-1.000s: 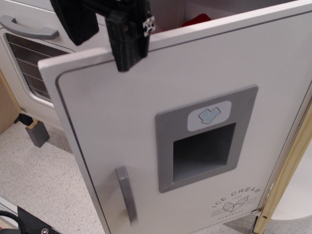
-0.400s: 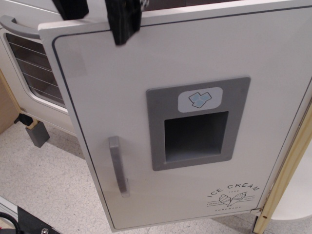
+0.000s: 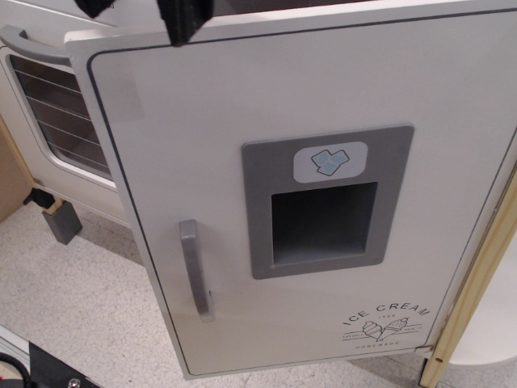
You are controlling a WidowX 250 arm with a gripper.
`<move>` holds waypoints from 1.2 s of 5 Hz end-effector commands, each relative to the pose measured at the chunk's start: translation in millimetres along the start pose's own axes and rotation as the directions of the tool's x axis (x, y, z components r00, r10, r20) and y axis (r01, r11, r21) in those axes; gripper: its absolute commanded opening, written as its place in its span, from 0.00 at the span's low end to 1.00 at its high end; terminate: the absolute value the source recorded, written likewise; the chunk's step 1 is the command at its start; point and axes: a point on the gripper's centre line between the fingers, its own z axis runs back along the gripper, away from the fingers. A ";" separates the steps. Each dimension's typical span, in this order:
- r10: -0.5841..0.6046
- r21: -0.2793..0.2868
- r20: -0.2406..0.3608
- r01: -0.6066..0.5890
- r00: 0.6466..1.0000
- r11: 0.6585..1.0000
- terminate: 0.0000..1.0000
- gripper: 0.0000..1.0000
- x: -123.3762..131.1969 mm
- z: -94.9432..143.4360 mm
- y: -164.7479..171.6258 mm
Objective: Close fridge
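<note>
The white fridge door (image 3: 242, 105) fills the view and stands ajar, angled out from the cabinet, with a thin dark gap along its top edge. It carries a grey vertical handle (image 3: 194, 271), a grey recessed dispenser panel (image 3: 327, 210), a blue ice sticker (image 3: 329, 162) and "ICE CREAM" lettering (image 3: 388, 315). My gripper (image 3: 141, 8) is at the top edge of the frame, above the door's upper left corner. Only its two black fingertips (image 3: 184, 16) show, spread apart with nothing between them. The right one overlaps the door's top edge.
The white oven door (image 3: 56, 121) with a wire-rack window and a horizontal grey handle (image 3: 28, 42) is to the left. A small grey block (image 3: 62, 220) stands on the speckled floor (image 3: 81, 299). A pale wooden frame edge (image 3: 477, 283) runs down the right side.
The fridge door has swung inward but is still clearly ajar, hiding the red item inside. My gripper has moved up and left and is now mostly out of frame.
</note>
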 end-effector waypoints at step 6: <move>0.168 -0.004 0.113 -0.169 0.979 0.986 0.00 1.00 -25.5 -135.0 -15.6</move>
